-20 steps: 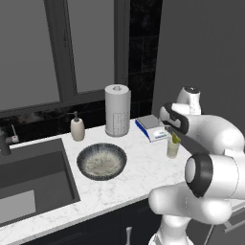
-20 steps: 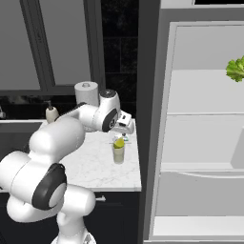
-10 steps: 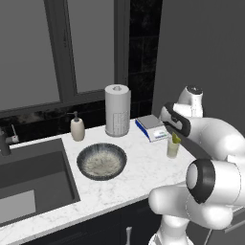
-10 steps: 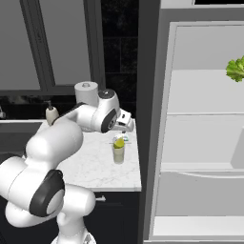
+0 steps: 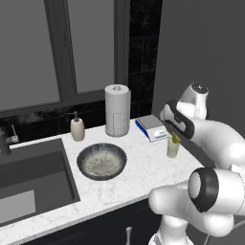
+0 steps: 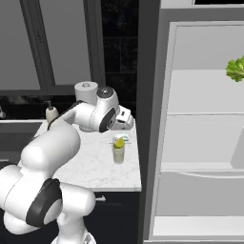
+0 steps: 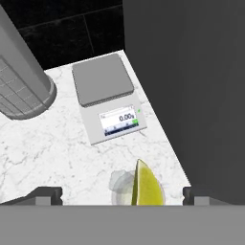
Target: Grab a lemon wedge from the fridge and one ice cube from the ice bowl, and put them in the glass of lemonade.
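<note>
Lemon wedge (image 7: 146, 185) now sits in the glass of lemonade (image 6: 118, 151) on the table (image 5: 143, 170); hand (image 7: 122, 194) hovers above it as a second ago, fingers spread, empty. Lemon half looks done. Ice bowl (image 5: 102, 161) untouched; ice cube remains.

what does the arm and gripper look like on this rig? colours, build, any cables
One arm: fat, rounded glossy white segments with dark grey to black bands and round caps at the joints. The gripper has two small, blocky dark grey finger tips. No loose cables or markings show.
</note>
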Tool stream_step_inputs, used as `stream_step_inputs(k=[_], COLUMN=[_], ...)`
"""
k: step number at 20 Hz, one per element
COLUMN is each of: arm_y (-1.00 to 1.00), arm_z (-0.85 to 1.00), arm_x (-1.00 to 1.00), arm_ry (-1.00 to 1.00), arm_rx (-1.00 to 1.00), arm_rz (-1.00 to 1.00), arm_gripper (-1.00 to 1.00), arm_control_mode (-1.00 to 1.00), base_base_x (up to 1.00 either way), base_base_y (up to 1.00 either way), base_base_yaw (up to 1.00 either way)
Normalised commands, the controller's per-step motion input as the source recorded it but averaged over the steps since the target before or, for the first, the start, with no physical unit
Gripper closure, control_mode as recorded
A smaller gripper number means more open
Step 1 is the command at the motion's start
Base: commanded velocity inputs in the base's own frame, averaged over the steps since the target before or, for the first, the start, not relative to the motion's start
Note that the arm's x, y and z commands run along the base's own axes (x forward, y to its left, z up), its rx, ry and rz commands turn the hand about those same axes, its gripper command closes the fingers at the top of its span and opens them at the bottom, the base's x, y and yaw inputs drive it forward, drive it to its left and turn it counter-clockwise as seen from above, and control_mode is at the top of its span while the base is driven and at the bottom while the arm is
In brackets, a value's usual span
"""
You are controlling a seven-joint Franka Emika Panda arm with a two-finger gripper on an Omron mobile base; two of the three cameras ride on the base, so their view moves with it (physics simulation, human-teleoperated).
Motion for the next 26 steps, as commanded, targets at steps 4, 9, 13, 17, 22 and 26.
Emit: stream_step_inputs(k=[4, 9, 13, 17, 22, 26], arm_y=[0.0, 0.0, 0.01, 0.26, 0.63, 0.7], arm_z=[0.14, 0.22, 0.21, 0.11, 0.15, 0.2], arm_x=[-0.11, -0.16, -0.51, -0.82, -0.63, -0.32], arm_ry=[-0.05, -0.07, -0.07, -0.04, -0.03, -0.02], arm_rx=[0.03, 0.04, 0.04, 0.01, 0.0, 0.0], arm_rz=[0.0, 0.0, 0.03, 0.09, 0.15, 0.17], arm_gripper=[-1.0, -1.0, -1.0, -1.0, -1.0, -1.0], arm_control_mode=[-1.0, -1.0, -1.0, -1.0, -1.0, -1.0], base_base_x=[0.0, 0.0, 0.0, 0.0, 0.0, 0.0], base_base_y=[0.0, 0.0, 0.0, 0.0, 0.0, 0.0], base_base_yaw=[0.0, 0.0, 0.0, 0.0, 0.0, 0.0])
